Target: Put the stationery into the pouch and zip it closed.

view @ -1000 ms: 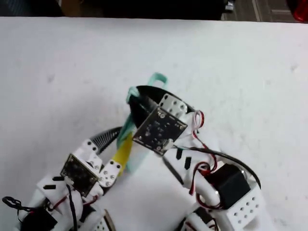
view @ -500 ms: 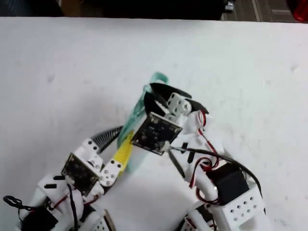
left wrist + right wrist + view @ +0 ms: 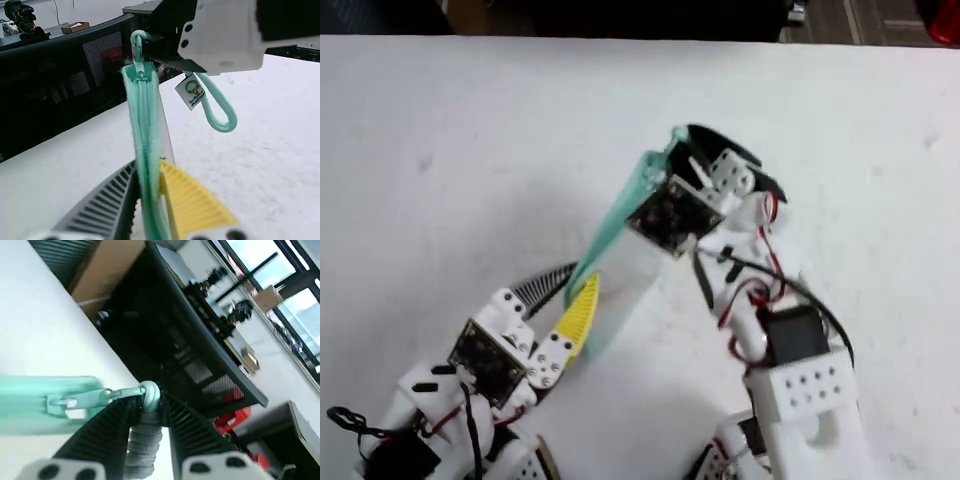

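Note:
A mint green pouch (image 3: 620, 262) lies stretched between my two grippers on the white table (image 3: 440, 120). My left gripper (image 3: 578, 285) is shut on its near end, with the grey and yellow fingers on either side (image 3: 147, 172). In the left wrist view the zipper (image 3: 145, 115) runs shut up to the slider (image 3: 137, 70). My right gripper (image 3: 682, 148) is at the far end, shut on the zipper pull (image 3: 149, 391) between its dark fingers. A mint loop strap (image 3: 220, 112) and a small tag (image 3: 190, 92) hang from that end.
The right arm's body (image 3: 800, 390) and its red and black wires (image 3: 750, 290) cross the table's near right. A dark mesh barrier (image 3: 60, 85) stands past the table's far edge. Open white table lies to the left and far right.
My right gripper has travelled away from the left one, up and to the right, drawing the zipper pull to the pouch's far end. The pouch now lies stretched longer. The left arm kept still.

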